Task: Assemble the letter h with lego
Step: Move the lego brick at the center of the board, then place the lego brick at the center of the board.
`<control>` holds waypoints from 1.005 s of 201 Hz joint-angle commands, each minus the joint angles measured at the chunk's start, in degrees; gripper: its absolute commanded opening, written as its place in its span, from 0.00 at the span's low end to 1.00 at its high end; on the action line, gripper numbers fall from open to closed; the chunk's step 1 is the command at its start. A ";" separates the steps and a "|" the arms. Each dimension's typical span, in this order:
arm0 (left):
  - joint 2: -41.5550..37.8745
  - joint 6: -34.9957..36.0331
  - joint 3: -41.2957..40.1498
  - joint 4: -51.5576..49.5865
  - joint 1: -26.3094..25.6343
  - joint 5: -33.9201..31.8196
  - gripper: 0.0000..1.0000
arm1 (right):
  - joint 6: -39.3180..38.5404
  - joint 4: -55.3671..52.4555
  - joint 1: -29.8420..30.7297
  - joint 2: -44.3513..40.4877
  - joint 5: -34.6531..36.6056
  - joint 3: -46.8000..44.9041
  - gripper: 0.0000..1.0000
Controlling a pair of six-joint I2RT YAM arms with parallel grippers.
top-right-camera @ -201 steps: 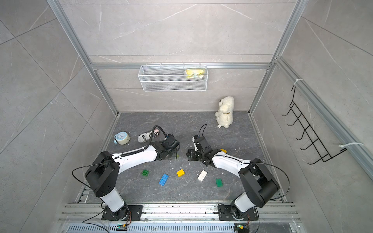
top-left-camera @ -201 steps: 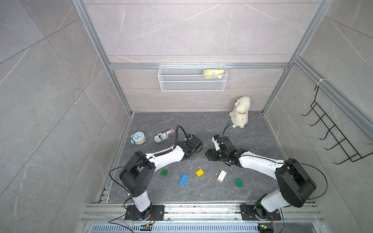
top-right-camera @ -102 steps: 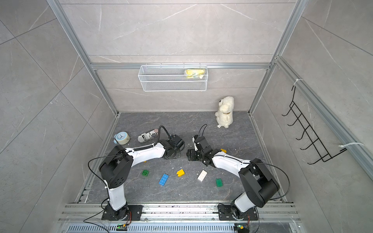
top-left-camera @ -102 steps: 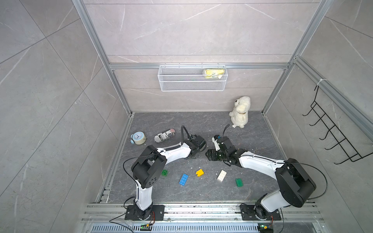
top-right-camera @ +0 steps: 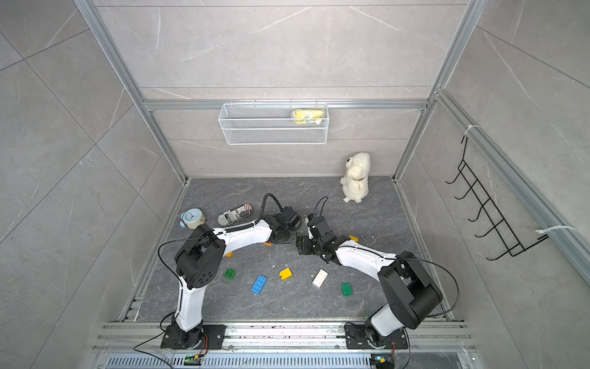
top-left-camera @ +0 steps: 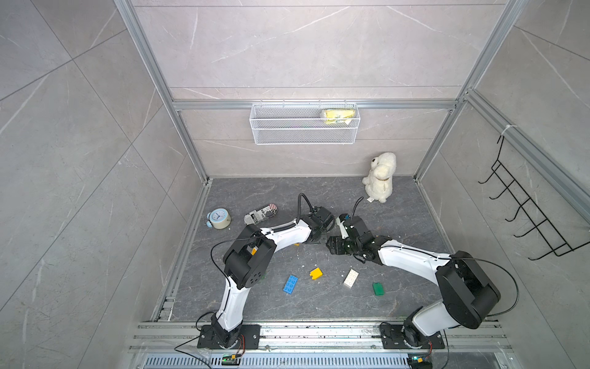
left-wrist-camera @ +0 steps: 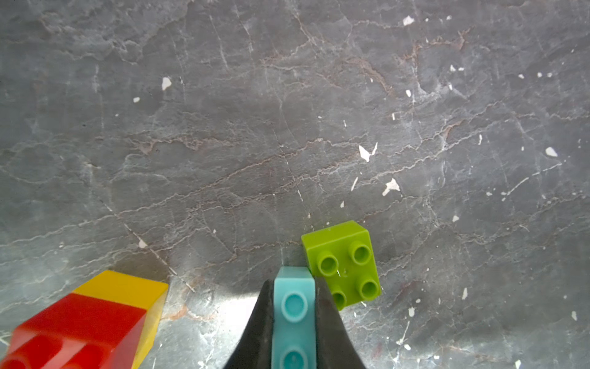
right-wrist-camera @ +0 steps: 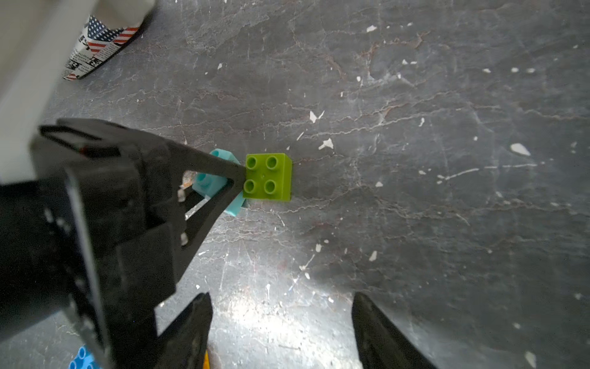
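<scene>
Left claw [left-wrist-camera: 293, 281] pinches the teal brick [left-wrist-camera: 293, 319] low beside the lime brick [left-wrist-camera: 343, 265], likely to butt them together, while right claw [right-wrist-camera: 281, 295] hovers with jaws apart, empty.

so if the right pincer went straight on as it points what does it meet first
Probably the lime brick, roughly centred ahead of the open right pincer; depth is unclear, so maybe the floor first.

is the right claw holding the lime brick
No, the right claw stands open and empty; the lime brick sits on the floor ahead of it.
</scene>
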 commanded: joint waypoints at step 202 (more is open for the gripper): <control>-15.97 3.36 -12.35 3.09 0.70 4.64 0.64 | 1.78 -0.10 -0.18 -3.90 3.42 -0.85 0.74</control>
